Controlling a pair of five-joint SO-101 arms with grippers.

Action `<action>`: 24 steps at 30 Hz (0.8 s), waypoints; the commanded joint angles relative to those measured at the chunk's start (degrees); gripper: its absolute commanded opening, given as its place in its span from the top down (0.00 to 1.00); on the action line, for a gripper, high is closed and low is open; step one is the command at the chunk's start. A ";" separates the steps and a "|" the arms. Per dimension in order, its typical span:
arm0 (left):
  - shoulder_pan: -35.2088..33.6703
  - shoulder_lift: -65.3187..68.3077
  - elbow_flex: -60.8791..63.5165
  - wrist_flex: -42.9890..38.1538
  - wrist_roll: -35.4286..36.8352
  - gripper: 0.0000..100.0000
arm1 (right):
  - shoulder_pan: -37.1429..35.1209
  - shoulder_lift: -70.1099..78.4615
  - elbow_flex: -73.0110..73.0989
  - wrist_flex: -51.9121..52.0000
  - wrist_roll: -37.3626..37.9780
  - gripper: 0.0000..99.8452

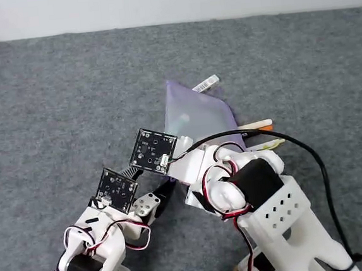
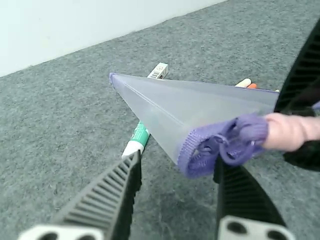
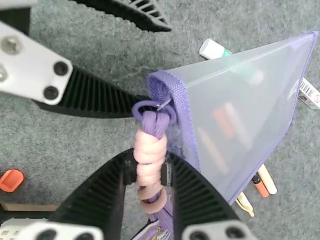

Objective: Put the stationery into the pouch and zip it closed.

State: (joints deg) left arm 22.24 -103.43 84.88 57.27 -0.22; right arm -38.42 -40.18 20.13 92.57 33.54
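The translucent purple pouch [image 1: 198,113] [image 2: 200,107] [image 3: 240,110] stands tilted up on one edge on the grey carpet. My right gripper [image 3: 150,157] is shut on the pink zipper pull [image 3: 149,165] [image 2: 292,131] at the pouch's near corner. My left gripper [image 2: 177,167] [image 1: 156,200] is open, its fingers [image 2: 117,192] either side of that same corner without touching it. A green and white marker [image 2: 137,139] [image 3: 215,49] lies under the pouch's edge. Orange and cream pens [image 1: 256,126] [image 3: 262,182] stick out beside it. Blurred orange and white shapes show through the pouch wall.
A small barcode-labelled item [image 1: 205,83] [image 2: 158,70] lies at the pouch's far tip. A yellow-green pen [image 1: 267,145] lies close to the right arm [image 1: 262,195]. An orange object [image 3: 10,180] sits near the arm bases. Open carpet spreads to the left, right and far side.
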 commanded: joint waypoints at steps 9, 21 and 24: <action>-0.70 -0.44 1.10 -0.79 -0.26 0.78 | 1.54 -1.63 -4.48 -0.40 -0.70 0.99; -0.70 -0.53 1.01 -1.14 -0.09 0.78 | 1.36 -1.63 -4.75 1.01 -0.62 0.99; -0.70 -0.53 0.04 -1.14 0.00 0.78 | -1.89 -1.63 -4.75 3.38 -0.70 0.99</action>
State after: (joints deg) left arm 22.24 -103.43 86.46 57.27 -0.04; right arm -37.80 -40.18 18.37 94.15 33.45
